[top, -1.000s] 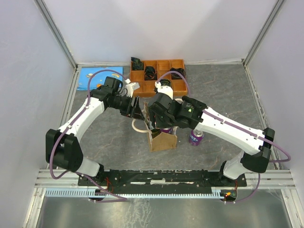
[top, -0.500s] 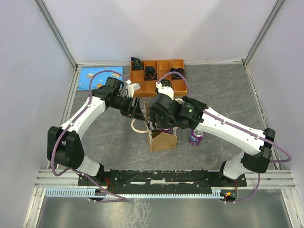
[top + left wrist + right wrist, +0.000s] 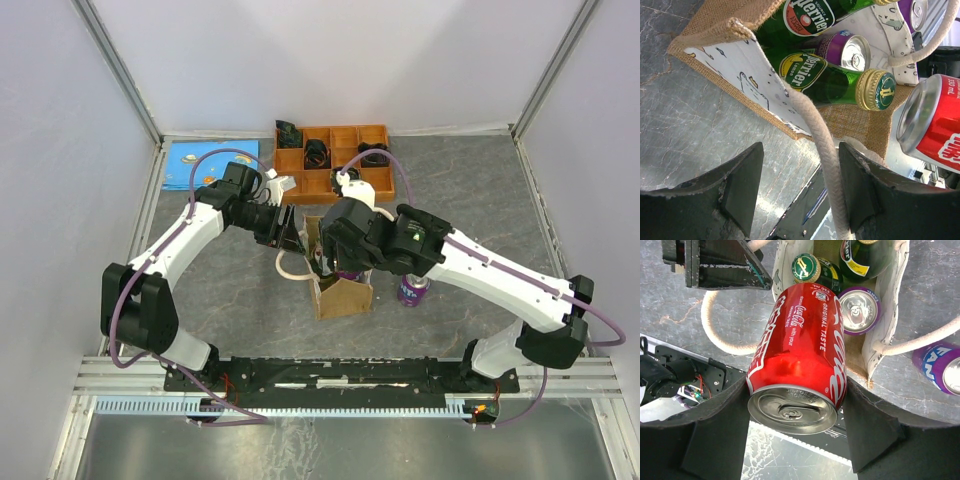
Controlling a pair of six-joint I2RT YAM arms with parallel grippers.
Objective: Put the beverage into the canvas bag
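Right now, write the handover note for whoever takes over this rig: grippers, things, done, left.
Right gripper: shut on the red cola can, tilted at the open mouth of the canvas bag, not yet inside.
Left gripper: open, one rope handle running between its fingers.
In the bag: two green bottles, one purple can.
Done: red can in hand at the bag.
Left: lower it in, release. A second purple can stands on the table beside the bag, perhaps next.
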